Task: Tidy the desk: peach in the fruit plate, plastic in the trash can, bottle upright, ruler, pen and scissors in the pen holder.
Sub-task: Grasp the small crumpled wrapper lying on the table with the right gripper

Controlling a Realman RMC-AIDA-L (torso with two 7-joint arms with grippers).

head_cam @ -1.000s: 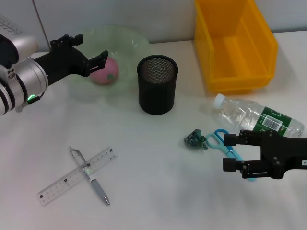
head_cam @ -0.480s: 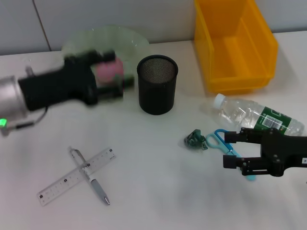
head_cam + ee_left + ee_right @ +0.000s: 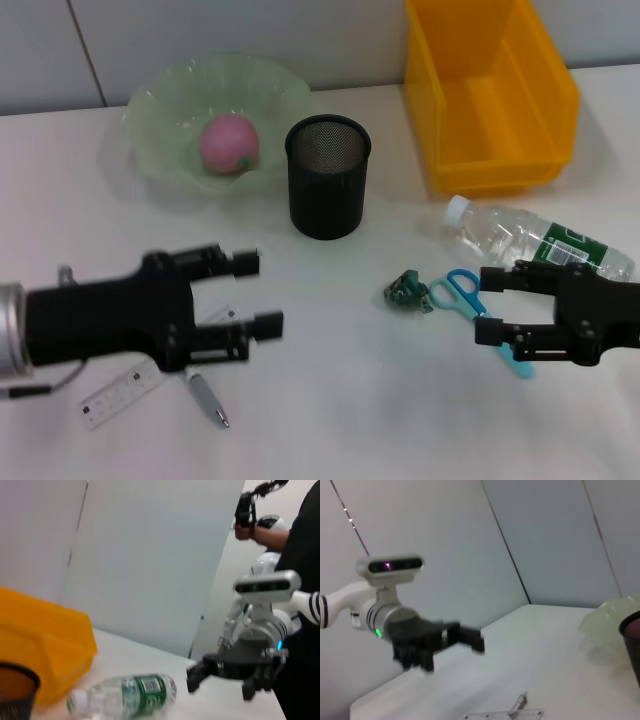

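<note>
Head view: our left hand, fingers apart, hovers over the ruler; beyond it the peach sits in the plate, the mesh cup empty; our right hand, fingers apart, hovers over the scissors.

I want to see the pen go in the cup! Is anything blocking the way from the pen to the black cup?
Nothing visible blocks it. The pen lies under the left gripper, crossed with the ruler. Between them and the pen holder there is only bare table. The holder's open top looks clear.
</note>
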